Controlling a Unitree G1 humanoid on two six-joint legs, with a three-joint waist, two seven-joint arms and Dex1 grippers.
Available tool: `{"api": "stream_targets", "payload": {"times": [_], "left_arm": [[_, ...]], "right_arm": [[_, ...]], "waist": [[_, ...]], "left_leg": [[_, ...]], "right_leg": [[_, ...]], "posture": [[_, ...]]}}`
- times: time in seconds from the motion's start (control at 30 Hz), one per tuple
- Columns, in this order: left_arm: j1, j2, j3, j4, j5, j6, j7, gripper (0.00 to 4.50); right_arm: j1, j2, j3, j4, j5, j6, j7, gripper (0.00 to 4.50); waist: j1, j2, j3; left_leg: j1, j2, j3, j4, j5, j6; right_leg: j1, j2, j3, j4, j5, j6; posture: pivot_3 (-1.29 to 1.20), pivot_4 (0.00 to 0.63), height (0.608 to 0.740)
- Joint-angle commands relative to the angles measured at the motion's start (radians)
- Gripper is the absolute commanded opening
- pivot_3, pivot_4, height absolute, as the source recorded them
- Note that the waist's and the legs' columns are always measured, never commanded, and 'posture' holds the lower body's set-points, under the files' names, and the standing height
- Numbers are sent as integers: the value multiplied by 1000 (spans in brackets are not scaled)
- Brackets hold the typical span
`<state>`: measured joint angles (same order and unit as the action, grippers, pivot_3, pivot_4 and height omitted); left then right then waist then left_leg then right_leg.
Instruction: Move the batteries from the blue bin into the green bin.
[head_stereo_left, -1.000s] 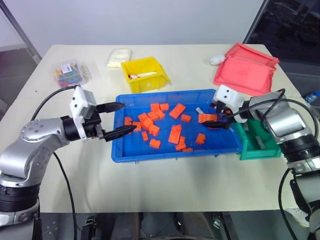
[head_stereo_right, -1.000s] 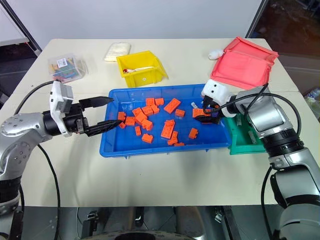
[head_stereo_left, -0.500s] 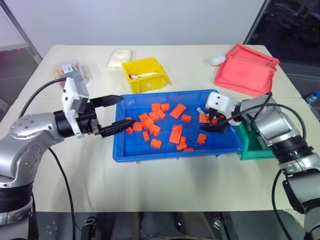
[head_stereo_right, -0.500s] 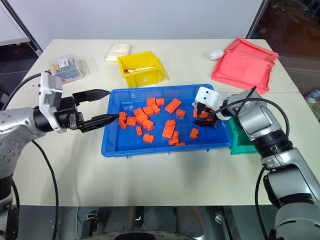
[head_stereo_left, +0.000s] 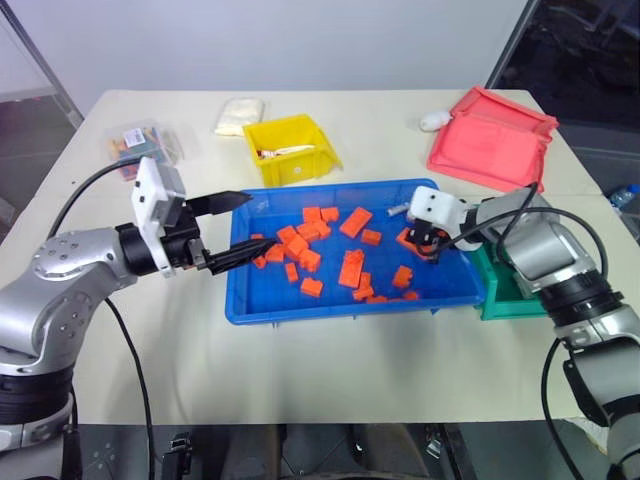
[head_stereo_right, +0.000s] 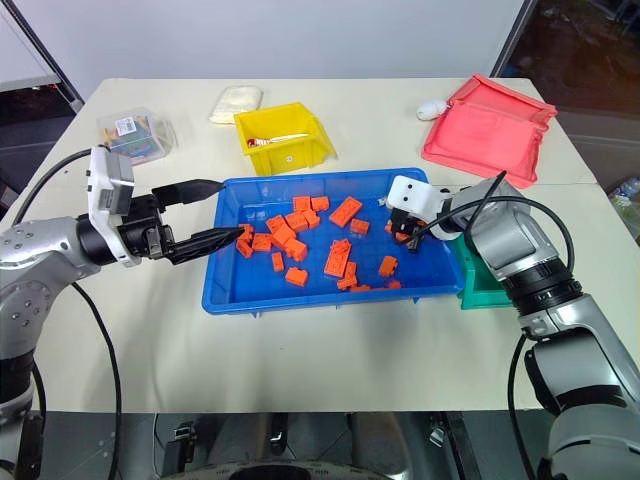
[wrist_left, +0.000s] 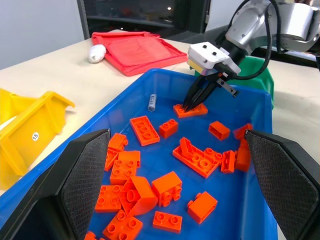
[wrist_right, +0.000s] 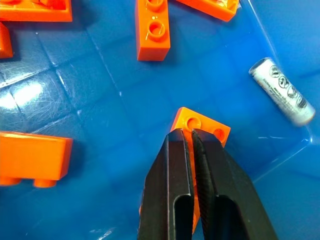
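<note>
The blue bin (head_stereo_left: 330, 312) holds several orange bricks and a silver-white battery (wrist_right: 282, 97), which lies near the bin's far right corner (wrist_left: 152, 102). My right gripper (wrist_right: 190, 133) is shut with nothing between its fingers. Its tips point down onto an orange brick (wrist_right: 205, 124) a short way from the battery. My left gripper (head_stereo_left: 258, 224) is open and hovers level over the bin's left rim, holding nothing. The green bin (head_stereo_left: 505, 285) stands against the blue bin's right side, partly hidden behind my right arm.
A yellow bin (head_stereo_left: 290, 147) stands behind the blue bin. A flat red tray (head_stereo_left: 492, 140) and a small white object (head_stereo_left: 434, 120) are at the back right. A clear box of coloured bits (head_stereo_left: 140, 145) and a white packet (head_stereo_left: 240, 115) lie at the back left.
My right gripper has gone from open to shut and now points down onto an orange brick. The left arm has kept its place; the view has not shifted.
</note>
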<state>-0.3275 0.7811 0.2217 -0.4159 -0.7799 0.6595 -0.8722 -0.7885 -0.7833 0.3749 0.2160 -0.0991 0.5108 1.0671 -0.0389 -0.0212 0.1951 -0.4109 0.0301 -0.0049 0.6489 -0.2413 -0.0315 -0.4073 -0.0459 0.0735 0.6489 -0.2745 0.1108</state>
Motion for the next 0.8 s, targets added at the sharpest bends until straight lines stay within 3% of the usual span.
{"api": "stream_targets", "payload": {"times": [0.03, 0.3, 0.4, 0.6, 0.8], "left_arm": [[-4, 0, 19, -33, -3, -24, 4, 4500], [-14, 0, 11, -20, 4, -34, 4, 4500], [-23, -2, 6, -9, 11, -41, 4, 4500], [-20, -17, -2, -9, 21, -48, 15, 4500], [-7, -35, -5, -21, 34, -51, 33, 4500]], "right_arm": [[-19, -2, -34, -34, -8, 14, -3, 122], [-73, 31, -77, -50, -8, 23, -61, 122], [-102, 44, -54, 8, -66, -54, -132, 924], [-123, 121, -11, 118, -136, -131, -192, 3986], [-180, 223, 5, 275, -176, -174, -250, 3986]], "waist": [[0, 0, 0], [-5, 0, 0], [-5, 0, 0], [-5, 0, 0], [-6, 0, 0]], "left_leg": [[0, 0, 0, 0, 0, 0], [0, 0, 0, 0, 0, 0], [0, 0, 0, -1, 0, 0], [0, 0, 0, -1, 0, 0], [0, 0, 0, -1, 0, 0]], "right_leg": [[0, 0, 0, 0, 0, 0], [-1, 0, 0, 0, 0, 0], [-1, 0, 0, 0, 0, 0], [-1, 0, 0, 0, 0, 0], [-1, 0, 0, 1, 0, 0]], "posture": [[0, 150, 740], [0, 150, 740], [0, 150, 740], [0, 150, 740], [0, 150, 740]]}}
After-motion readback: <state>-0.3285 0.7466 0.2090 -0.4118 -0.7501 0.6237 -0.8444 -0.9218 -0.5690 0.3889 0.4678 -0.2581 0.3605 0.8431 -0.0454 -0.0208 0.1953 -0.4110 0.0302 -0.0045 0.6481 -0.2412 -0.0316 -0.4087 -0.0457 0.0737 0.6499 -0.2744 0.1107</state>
